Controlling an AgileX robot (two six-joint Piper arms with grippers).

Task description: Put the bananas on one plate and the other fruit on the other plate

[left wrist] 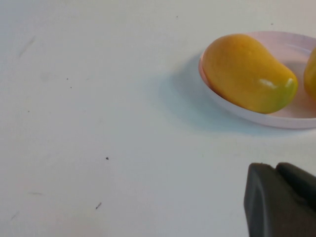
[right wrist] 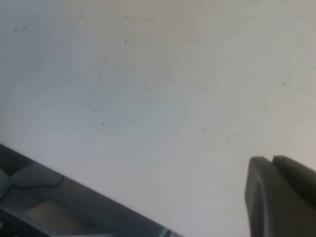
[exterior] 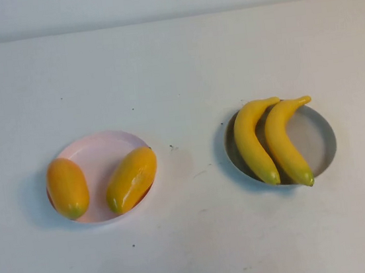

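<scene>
Two yellow bananas [exterior: 253, 142] [exterior: 284, 142] lie side by side on the grey-blue plate [exterior: 326, 139] at the right. Two orange-yellow mango-like fruits [exterior: 67, 187] [exterior: 132, 178] lie on the pale pink plate [exterior: 98, 153] at the left. Neither arm shows in the high view. In the left wrist view my left gripper [left wrist: 276, 168] is shut and empty above bare table, short of the pink plate [left wrist: 291, 47], where two fruits lie. In the right wrist view my right gripper [right wrist: 271, 160] is shut and empty over bare table.
The white table top [exterior: 174, 64] carries small dark specks. In the right wrist view the table's edge [right wrist: 98, 197] runs diagonally, with grey structure beyond it.
</scene>
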